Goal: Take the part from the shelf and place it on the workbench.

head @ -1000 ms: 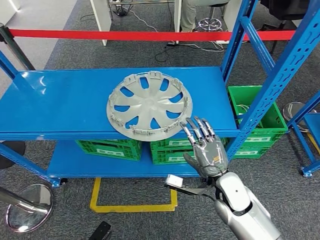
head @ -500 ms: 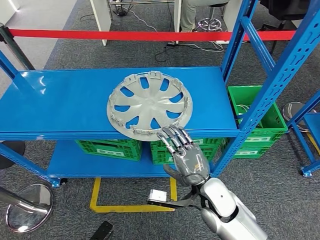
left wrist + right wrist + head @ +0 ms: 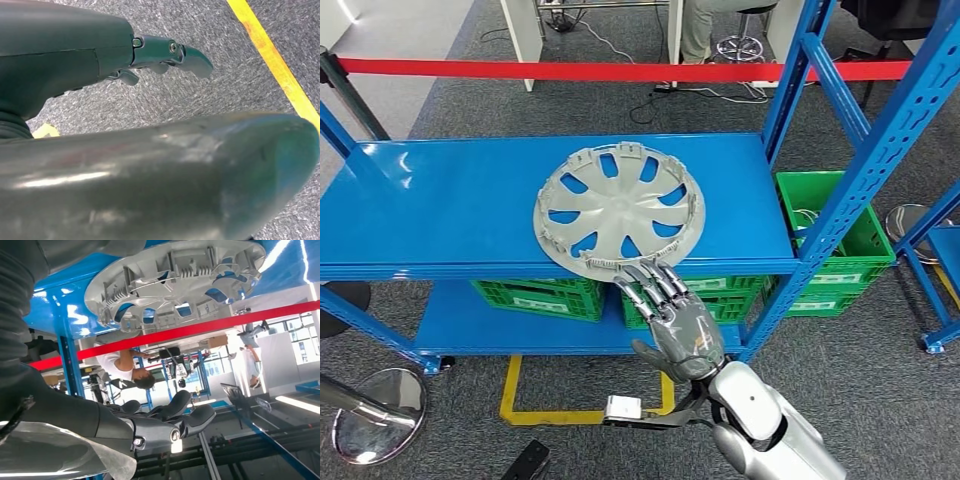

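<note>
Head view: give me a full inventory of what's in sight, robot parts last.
Hubcap: one, silver-grey, lying flat on the upper shelf, its near rim overhanging the front edge.
Shelf rack: one, blue, two levels, posts at right.
Crates: green, three at least, under and beside the rack.
Barrier tape: one, red, stretched behind the rack.
Floor marking: yellow lines on grey carpet.
Stanchion base: one, shiny metal, lower left floor.
Person: one, seated behind the tape, legs visible.
Right hand: silver-grey, fingers spread, tips at the hubcap's near rim, holding nothing.
Left hand: dark, hanging over carpet, empty.
</note>
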You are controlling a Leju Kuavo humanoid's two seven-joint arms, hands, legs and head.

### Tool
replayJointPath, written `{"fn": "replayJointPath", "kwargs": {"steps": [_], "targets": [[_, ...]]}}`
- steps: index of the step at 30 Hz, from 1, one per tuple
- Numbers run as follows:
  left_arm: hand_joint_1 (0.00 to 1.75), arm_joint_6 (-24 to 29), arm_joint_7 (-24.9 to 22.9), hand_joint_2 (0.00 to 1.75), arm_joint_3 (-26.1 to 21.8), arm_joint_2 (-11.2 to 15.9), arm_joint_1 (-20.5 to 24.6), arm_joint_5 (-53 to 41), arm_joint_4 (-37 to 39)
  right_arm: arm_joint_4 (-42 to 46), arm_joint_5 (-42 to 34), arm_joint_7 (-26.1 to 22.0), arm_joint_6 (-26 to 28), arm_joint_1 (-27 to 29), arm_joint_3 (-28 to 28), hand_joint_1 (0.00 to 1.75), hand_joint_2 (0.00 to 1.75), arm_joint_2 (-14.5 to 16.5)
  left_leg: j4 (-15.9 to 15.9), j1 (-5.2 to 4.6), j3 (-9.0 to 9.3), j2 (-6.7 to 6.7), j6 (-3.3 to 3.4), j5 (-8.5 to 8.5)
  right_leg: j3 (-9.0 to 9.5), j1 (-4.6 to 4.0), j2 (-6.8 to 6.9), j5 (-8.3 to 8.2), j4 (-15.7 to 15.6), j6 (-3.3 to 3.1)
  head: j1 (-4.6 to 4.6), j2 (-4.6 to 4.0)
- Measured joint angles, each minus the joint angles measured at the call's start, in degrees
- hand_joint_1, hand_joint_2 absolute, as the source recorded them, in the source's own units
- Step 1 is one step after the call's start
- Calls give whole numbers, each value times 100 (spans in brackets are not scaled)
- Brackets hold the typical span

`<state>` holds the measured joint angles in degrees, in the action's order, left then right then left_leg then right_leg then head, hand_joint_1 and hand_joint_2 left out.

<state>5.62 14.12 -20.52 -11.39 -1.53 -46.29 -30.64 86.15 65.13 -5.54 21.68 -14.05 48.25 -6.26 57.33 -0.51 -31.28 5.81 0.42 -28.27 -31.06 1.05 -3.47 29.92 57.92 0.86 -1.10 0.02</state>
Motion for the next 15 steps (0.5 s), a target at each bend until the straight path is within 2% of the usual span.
{"fn": "replayJointPath", "kwargs": {"steps": [8, 15], "targets": [[0, 107, -73, 0, 254, 36, 49, 216, 50, -257, 227, 273, 13, -194, 0, 0, 175, 195, 0, 0, 0, 0, 0, 0, 1, 0, -1, 0, 0, 0, 0, 0], [0, 140, -163, 0, 458, 72, 58, 356, 64, -525, 200, 370, 10, -495, -108, 0, 175, 217, 1, 0, 0, 0, 0, 1, 1, 1, 0, 0, 0, 0, 1, 0]]}}
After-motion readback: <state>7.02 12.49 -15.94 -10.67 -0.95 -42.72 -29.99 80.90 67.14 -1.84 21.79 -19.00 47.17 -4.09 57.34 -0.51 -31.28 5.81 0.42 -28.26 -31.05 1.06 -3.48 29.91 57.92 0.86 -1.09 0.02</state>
